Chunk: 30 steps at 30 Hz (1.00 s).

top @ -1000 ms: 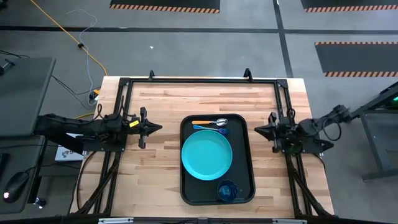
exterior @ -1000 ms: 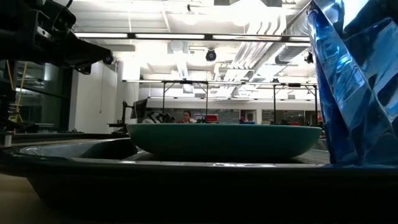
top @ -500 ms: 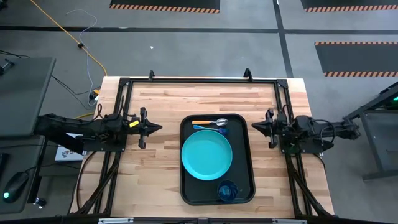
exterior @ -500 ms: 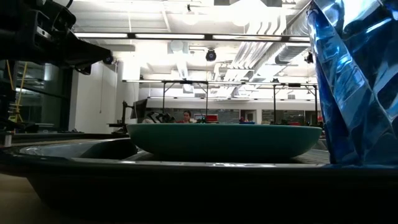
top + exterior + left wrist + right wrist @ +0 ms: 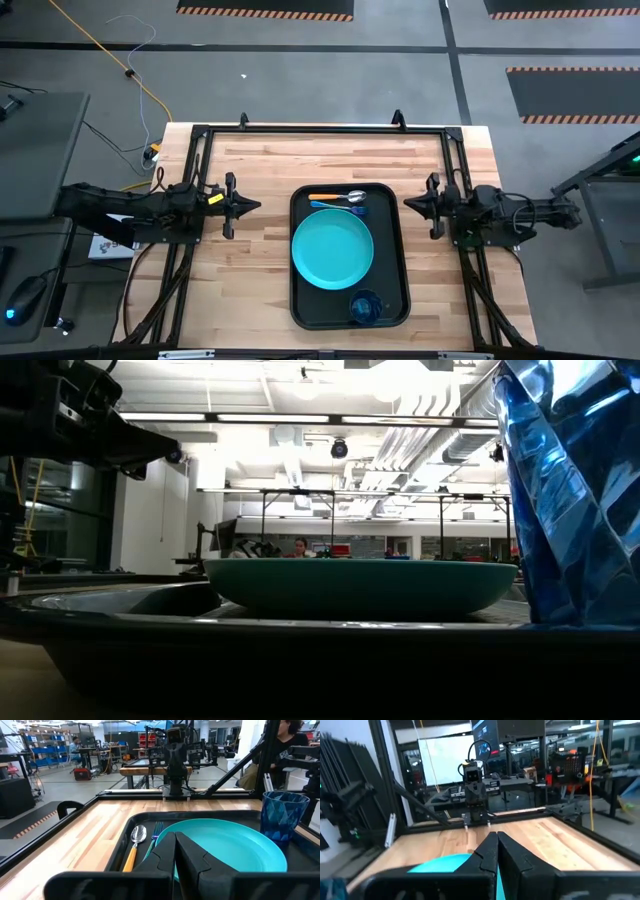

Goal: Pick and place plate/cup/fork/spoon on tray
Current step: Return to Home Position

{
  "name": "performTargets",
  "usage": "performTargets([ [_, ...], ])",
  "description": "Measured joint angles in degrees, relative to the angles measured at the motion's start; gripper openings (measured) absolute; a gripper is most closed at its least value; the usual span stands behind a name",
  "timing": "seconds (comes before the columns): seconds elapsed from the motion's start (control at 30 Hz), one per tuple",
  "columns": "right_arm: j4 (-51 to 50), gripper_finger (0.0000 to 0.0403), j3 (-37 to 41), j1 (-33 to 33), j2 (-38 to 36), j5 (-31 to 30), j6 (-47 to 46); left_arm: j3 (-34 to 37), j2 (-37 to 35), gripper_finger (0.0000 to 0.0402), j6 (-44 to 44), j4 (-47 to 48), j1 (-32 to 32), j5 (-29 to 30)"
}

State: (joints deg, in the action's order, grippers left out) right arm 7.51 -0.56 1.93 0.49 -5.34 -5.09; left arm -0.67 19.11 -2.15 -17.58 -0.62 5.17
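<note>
The right pincer, fingers pressed together on nothing, hangs just beside one long side of the large black rectangular raised-rim tray and points at it across the wooden desk. The left pincer, also pressed together, faces the tray's opposite long side from a little farther off. All four things lie on the tray. The round teal plate fills its middle. The small dark blue translucent cup sits in a corner on the right arm's side. The light-blue-handled fork and orange-handled spoon lie crosswise at the other end. I judge that only drawing back from the tray remains.
</note>
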Motion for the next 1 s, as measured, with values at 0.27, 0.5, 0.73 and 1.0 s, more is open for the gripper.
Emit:
performTargets([
  [0.27,-4.29,0.0,0.0,0.02,0.02,-0.37,0.94,0.0,0.0,0.0,0.0,0.0,0.0,0.0],
  [0.5,-5.86,0.0,-0.02,0.02,0.37,-0.17,-2.4,0.0,0.0,0.0,0.0,0.0,0.0,-0.02],
  [0.73,-6.02,0.0,-0.07,0.02,0.37,-0.17,-2.4,0.0,0.0,0.0,0.02,0.0,0.0,-0.02],
  [1.0,-6.1,0.0,-0.08,0.02,0.37,-0.2,-2.41,0.0,0.0,0.0,0.0,0.0,0.0,-0.02],
])
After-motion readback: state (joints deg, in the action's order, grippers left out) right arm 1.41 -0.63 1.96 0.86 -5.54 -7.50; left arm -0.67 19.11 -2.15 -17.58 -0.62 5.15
